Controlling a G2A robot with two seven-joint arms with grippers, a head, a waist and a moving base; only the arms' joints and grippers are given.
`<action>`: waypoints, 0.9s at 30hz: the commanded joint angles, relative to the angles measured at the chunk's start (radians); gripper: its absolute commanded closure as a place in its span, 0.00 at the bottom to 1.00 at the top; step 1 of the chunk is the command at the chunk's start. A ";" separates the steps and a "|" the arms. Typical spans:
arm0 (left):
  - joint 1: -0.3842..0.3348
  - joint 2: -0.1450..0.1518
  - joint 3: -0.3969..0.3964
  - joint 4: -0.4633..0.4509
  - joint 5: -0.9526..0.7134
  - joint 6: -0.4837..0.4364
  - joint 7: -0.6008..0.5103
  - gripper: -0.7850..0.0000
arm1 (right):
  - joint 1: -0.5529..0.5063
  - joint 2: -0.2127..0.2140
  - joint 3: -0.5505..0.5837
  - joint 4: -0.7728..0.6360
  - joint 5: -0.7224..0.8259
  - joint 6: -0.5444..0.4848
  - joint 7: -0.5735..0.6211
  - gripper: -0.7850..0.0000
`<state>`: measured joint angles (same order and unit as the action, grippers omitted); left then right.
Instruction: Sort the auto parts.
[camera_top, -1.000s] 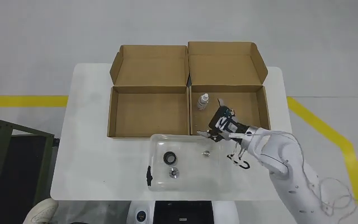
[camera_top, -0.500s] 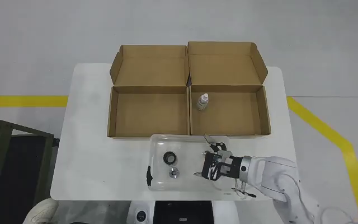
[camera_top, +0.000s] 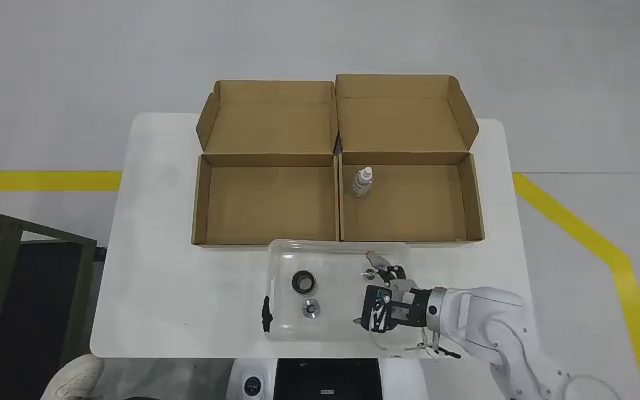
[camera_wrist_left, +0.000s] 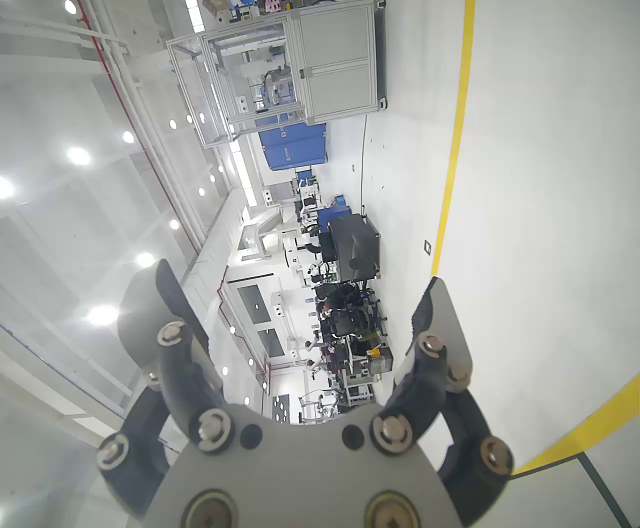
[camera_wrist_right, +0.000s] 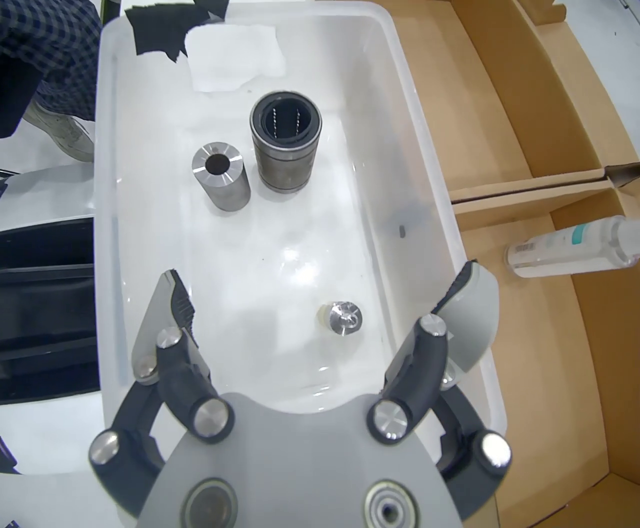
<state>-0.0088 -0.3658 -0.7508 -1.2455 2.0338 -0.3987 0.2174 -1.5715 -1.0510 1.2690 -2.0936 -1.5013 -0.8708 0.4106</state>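
White table, parts waiting in clear bin.
L jaws spread wide, aimed off into hall, prob. idle. In bin: steel sleeve & bearing upright, sm. cap nearest me. R jaws wide, empty, above cap; prob. next pick. R box holds bottle, looks sorted.

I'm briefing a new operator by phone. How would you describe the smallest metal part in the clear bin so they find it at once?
On the white table, look in the clear plastic bin. The part lies alone at the end nearest the open right hand. It is a low, shiny silver knob, far shorter than the upright dark bearing and grey sleeve.
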 joint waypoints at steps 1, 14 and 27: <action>0.000 0.000 0.000 0.000 0.000 0.000 0.000 0.00 | 0.004 0.001 -0.004 0.005 -0.004 0.004 0.012 0.00; 0.000 0.000 0.000 0.000 0.000 0.000 0.000 0.00 | 0.072 0.000 -0.044 0.066 0.022 0.035 0.117 0.04; 0.000 0.000 0.000 0.000 0.000 0.000 0.000 0.00 | 0.118 -0.001 -0.091 0.107 0.030 0.050 0.182 0.45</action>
<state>-0.0088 -0.3658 -0.7508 -1.2455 2.0338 -0.3987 0.2174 -1.4560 -1.0516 1.1806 -1.9898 -1.4705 -0.8222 0.5889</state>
